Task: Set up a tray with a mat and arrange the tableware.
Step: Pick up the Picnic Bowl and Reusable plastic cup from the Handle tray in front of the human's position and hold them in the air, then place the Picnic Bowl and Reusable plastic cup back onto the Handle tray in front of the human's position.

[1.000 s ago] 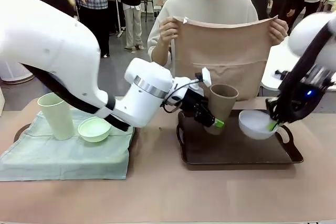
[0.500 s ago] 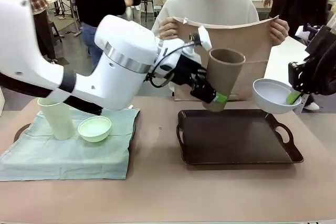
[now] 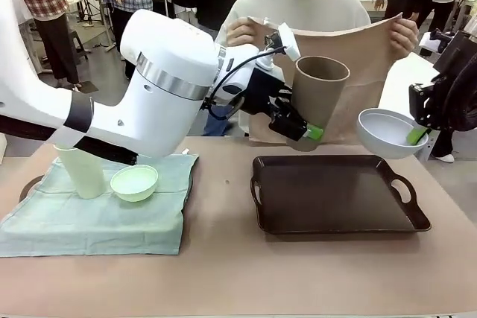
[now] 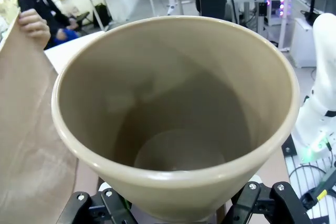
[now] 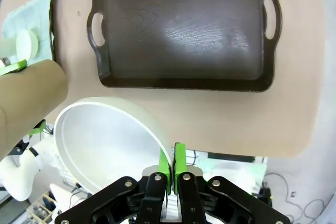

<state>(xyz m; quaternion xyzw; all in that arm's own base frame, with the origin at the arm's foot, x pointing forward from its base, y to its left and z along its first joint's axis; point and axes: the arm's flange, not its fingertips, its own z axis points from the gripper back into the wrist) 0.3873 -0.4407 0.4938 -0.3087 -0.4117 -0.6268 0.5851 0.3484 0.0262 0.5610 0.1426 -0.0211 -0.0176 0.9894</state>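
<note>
My left gripper (image 3: 302, 129) is spread wide around the lower part of the tall brown tumbler (image 3: 317, 99) and holds it tilted in the air above the back left of the dark brown tray (image 3: 335, 200). The left wrist view looks down into the tumbler (image 4: 173, 114). My right gripper (image 3: 416, 136) pinches the rim of the pale bowl (image 3: 386, 132), which hangs over the tray's right end. From the right wrist I see the bowl (image 5: 107, 148), the bare tray (image 5: 184, 30) below and the gripper (image 5: 172, 164). A person holds a beige mat (image 3: 339, 65) upright behind the tray.
At the left, a mint-green tumbler (image 3: 80, 172) and a small green bowl (image 3: 134, 182) stand on a green cloth (image 3: 97, 221) over another tray. The person's hands (image 3: 240, 33) grip the mat's top corners. Bare tabletop lies in front.
Both arms have risen: the brown tumbler and the pale bowl, low at the tray a second ago, now hang well above it. The tray stands bare.
</note>
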